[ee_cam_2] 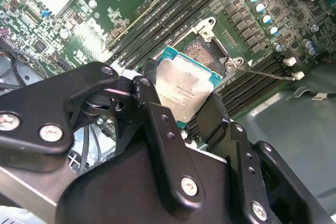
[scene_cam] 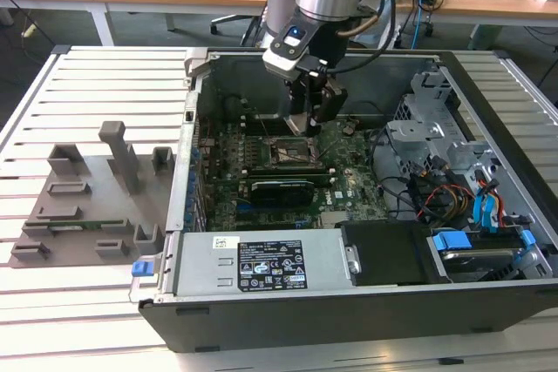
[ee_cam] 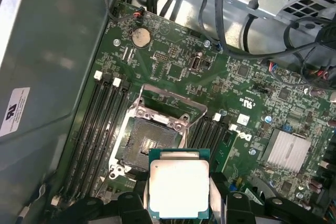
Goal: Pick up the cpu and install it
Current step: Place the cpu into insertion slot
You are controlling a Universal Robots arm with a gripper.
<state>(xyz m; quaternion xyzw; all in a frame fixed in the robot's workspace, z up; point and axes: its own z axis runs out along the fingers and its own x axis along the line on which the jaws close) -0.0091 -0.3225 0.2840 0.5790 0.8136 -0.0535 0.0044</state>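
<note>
Cpu (ee_cam: 179, 187) in end effector (ee_cam: 178, 203), above mobo (ee_cam: 173, 66), near socket (ee_cam: 149, 142), inside PC case (scene_cam: 349, 311).

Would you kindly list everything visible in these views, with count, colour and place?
flat square metal-topped cpu: one, silver-white with a green rim, held over the motherboard near the socket.
square metal-framed socket: one, dark, empty, on the motherboard.
motherboard: one, green, inside the case.
open computer case: one, black, on the table.
slatted metal table: one, pale grey.
plastic fixture blocks: several, grey, on the table at the exterior view's left.
gripper: one, black, shut on the cpu.
</note>
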